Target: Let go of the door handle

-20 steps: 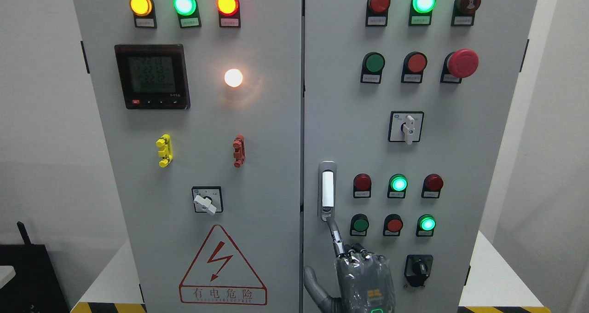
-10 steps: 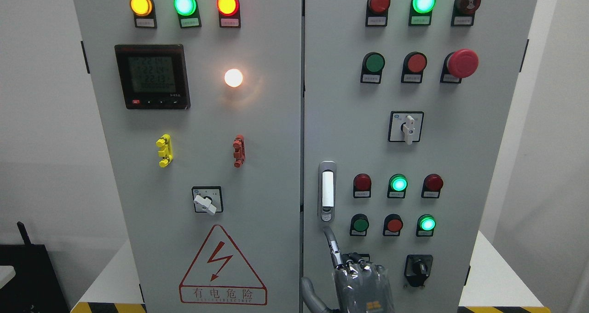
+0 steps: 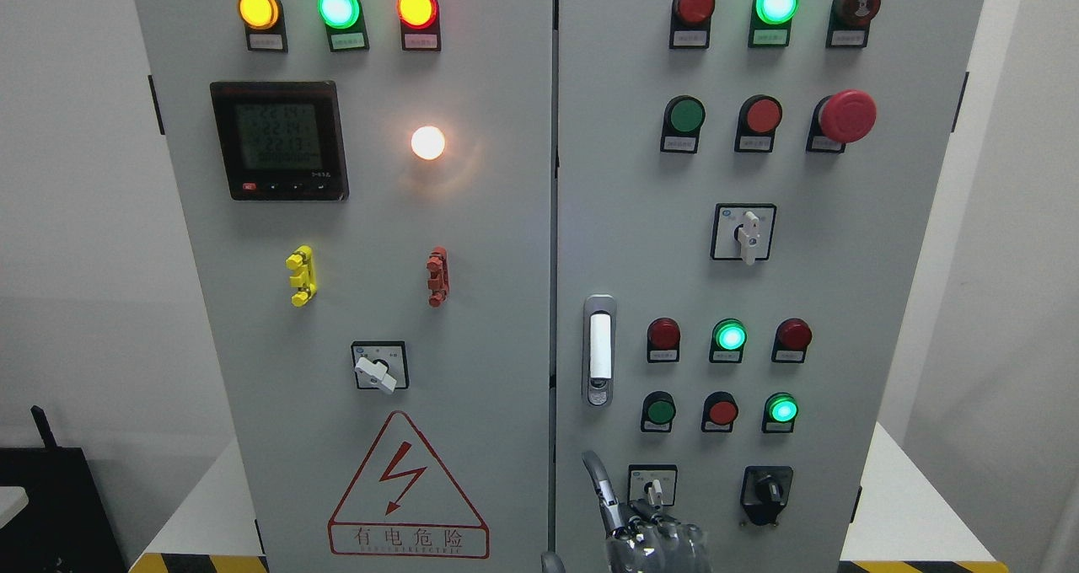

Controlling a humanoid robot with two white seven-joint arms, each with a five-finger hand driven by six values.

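The door handle (image 3: pixel 599 350) is a grey upright latch with a white grip, set at the left edge of the cabinet's right door (image 3: pixel 624 219). My right hand (image 3: pixel 641 527) comes up from the bottom edge below the handle and is apart from it. Its index finger (image 3: pixel 600 484) points up, the tip well under the latch's lower end, and the other fingers are curled with nothing in them. Most of the hand is cut off by the bottom edge. The left arm does not show.
Lamps and push buttons cover both doors. A small selector switch (image 3: pixel 652 484) sits just above my knuckles, a black knob (image 3: pixel 766 493) to its right, and a red mushroom button (image 3: pixel 847 116) stands out at the upper right. White floor flanks the cabinet.
My right hand has dropped down and away from the handle's lower end, uncovering the small selector switch that it hid. The handle has not moved.
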